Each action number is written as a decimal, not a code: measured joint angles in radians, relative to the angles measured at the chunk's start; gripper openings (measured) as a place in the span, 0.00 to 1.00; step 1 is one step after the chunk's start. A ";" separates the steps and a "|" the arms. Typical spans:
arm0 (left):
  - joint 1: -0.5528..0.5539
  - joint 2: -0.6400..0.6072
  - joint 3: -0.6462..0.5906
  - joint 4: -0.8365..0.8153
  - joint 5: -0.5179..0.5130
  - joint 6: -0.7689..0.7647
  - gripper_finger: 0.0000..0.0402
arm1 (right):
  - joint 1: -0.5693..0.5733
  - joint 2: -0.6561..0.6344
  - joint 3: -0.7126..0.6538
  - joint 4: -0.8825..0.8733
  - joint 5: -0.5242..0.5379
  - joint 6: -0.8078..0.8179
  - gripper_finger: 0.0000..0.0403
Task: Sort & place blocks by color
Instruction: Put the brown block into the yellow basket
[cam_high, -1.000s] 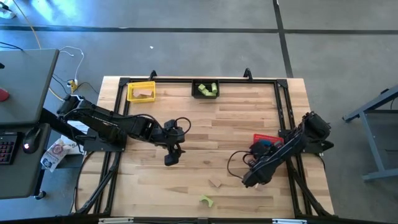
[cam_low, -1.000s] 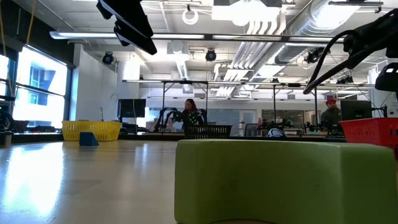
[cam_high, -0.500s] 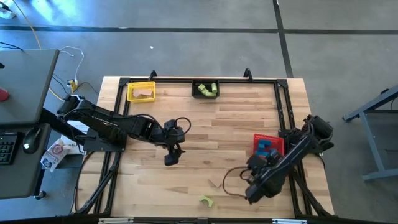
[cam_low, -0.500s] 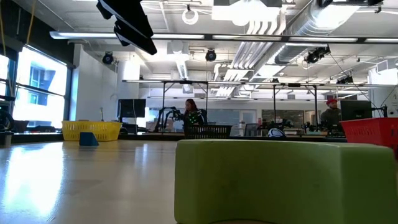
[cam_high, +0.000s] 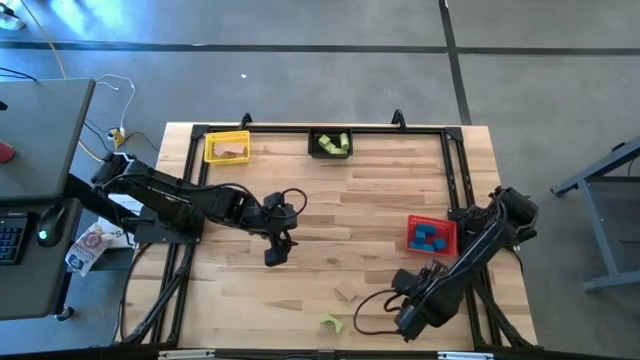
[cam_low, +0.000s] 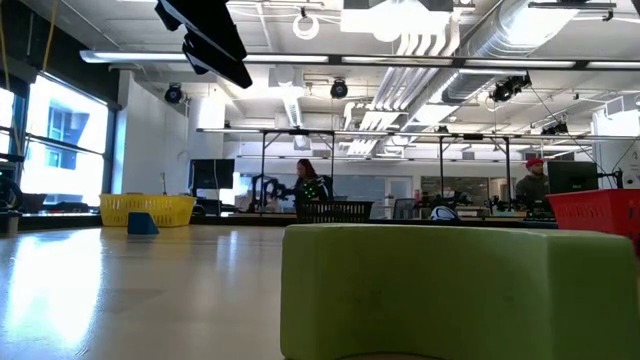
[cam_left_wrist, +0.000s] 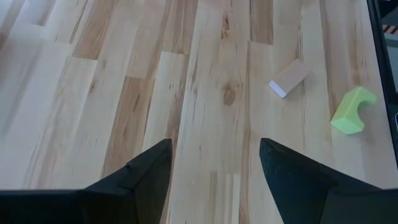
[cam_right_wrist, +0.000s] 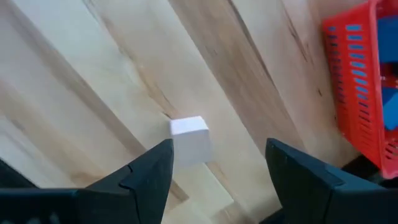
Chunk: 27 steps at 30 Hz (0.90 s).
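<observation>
Yellow bin (cam_high: 227, 147): tan blocks (cam_high: 232, 151). Black bin (cam_high: 330, 143): green blocks (cam_high: 331, 144). Red bin (cam_high: 431, 235): blue blocks (cam_high: 432, 238). Loose on bench (cam_high: 330, 220): two tan blocks (cam_high: 346, 295), one green arch (cam_high: 331, 322), one blue block. Jaws of left gripper (cam_high: 275, 256) and right gripper (cam_high: 409, 322) part open, empty.

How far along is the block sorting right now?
Mostly done: green blocks sit in the black bin, blue ones in the red bin, tan in the yellow bin. Nothing is held; the right end effector hovers open over a tan block. A green arch, a blue block and another tan block remain.
</observation>
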<state>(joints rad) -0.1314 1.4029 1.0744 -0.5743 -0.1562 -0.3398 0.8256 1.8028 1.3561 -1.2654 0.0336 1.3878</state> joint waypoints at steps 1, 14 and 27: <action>0.000 0.000 0.000 0.000 0.000 0.000 0.57 | 0.000 0.000 -0.009 0.006 -0.011 -0.001 0.60; 0.000 0.000 0.000 0.000 0.000 0.002 0.57 | 0.002 0.000 -0.174 0.253 -0.119 0.003 0.60; 0.000 0.000 0.000 0.000 -0.003 0.003 0.57 | 0.002 0.000 -0.248 0.394 -0.172 0.018 0.31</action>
<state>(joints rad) -0.1316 1.4025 1.0744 -0.5743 -0.1589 -0.3370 0.8276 1.8028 1.1084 -0.8718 -0.1380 1.4053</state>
